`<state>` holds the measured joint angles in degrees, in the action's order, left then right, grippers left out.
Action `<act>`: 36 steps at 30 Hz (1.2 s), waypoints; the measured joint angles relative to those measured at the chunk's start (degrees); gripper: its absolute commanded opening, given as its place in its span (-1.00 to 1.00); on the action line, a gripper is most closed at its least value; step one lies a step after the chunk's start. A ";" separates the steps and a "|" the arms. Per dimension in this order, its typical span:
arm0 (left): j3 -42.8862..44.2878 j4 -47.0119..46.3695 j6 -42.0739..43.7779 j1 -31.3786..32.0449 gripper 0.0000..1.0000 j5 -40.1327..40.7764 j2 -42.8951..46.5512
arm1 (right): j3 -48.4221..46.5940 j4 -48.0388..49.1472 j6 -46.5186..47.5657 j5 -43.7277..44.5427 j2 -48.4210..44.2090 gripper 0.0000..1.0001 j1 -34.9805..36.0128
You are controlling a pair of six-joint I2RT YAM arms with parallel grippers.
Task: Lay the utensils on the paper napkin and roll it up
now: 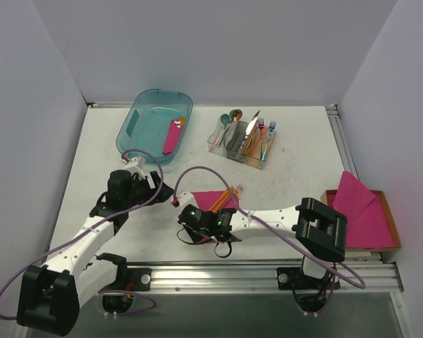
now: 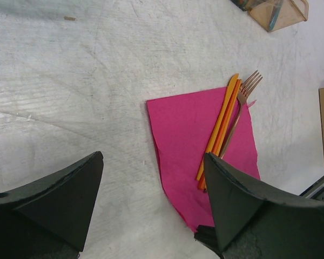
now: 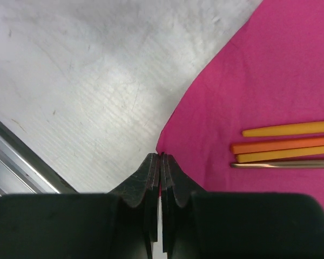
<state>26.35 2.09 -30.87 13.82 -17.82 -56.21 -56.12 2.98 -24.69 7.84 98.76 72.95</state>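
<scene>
Right hand point(image 3: 160, 157): clenched, tips at the paper napkin's point(image 2: 189, 140) near edge; cannot tell if paper is caught.
Paper napkin: flat, mid worktop point(image 1: 296, 176), towards its near edge.
Utensils point(image 2: 221, 129): on the napkin, fork tines past its edge.
Left hand point(image 2: 154, 157): released, wide, above bare worktop left of the napkin.
Views: the left wrist view shows the tines, the right wrist view only the handles; the teal tub point(image 1: 144, 116) at the far-left corner appears whole only from above.

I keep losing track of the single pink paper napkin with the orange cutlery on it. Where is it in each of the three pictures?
Top external: the paper napkin lies at the centre, slightly low.
Left wrist: it lies right of centre, running down to the bottom edge.
Right wrist: it fills the right half.
Shared landmark: the orange utensils lying on it, seen in all three views.
</scene>
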 measured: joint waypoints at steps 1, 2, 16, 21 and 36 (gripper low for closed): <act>-0.13 -0.20 0.02 0.15 0.69 -0.04 0.20 | 0.20 0.28 0.17 -0.66 -0.76 -1.00 -0.70; -0.26 -0.37 0.02 0.37 0.69 -0.11 0.35 | 0.46 0.63 0.39 -1.29 -1.62 -1.00 -1.51; -1.27 -4.98 -0.02 11.26 0.68 3.91 0.57 | 4.85 3.37 2.49 -8.20 -5.68 -1.00 -9.84; -5.92 -9.44 -0.94 12.41 0.76 6.56 2.69 | 6.88 4.24 2.93 -10.40 -6.21 -1.00 -12.90; -16.00 -29.42 3.54 17.05 0.63 5.53 4.74 | 7.72 6.99 5.73 -16.92 -6.99 -0.96 -18.36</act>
<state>10.35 -27.33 -27.33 30.87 -12.29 -51.46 -48.40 9.98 -18.96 -9.08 91.77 54.59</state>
